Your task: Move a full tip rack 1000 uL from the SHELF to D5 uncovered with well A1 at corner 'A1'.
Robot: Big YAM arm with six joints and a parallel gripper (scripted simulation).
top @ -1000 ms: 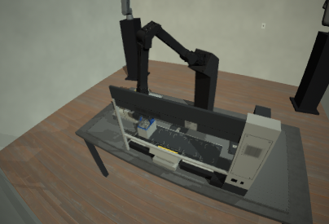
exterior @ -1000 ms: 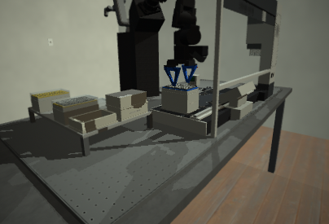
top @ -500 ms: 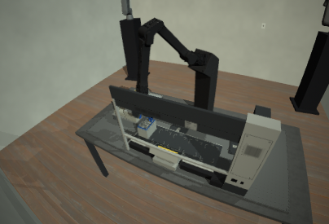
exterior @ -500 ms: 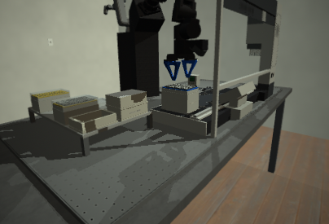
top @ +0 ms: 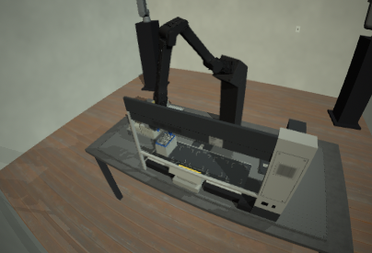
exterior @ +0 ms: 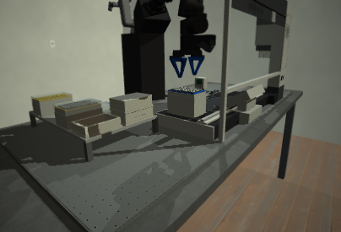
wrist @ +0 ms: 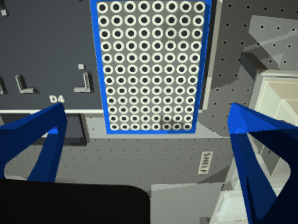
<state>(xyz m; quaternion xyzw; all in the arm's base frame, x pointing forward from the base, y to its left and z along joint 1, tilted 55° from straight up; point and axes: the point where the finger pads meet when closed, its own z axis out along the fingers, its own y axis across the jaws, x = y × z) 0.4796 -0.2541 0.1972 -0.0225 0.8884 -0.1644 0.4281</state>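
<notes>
A tip rack with a blue top and no cover (wrist: 152, 56) stands upright on the deck, its wells filled with tips. It also shows in the exterior view (exterior: 186, 101) and, small, in the top view (top: 165, 143). An engraved "D4" mark lies just left of its near end in the wrist view. My gripper (exterior: 186, 65) hangs a little above the rack, apart from it. Its blue fingers are wide open with nothing between them, and in the wrist view the gripper (wrist: 147, 136) straddles the rack's near end.
The SHELF (exterior: 84, 123) at the left holds a yellow-topped rack (exterior: 51, 101), a grey-topped rack (exterior: 78, 110), an upturned cover (exterior: 96, 125) and two stacked sealed blocks (exterior: 131, 106). The gantry frame post (exterior: 224, 56) stands close beside the rack.
</notes>
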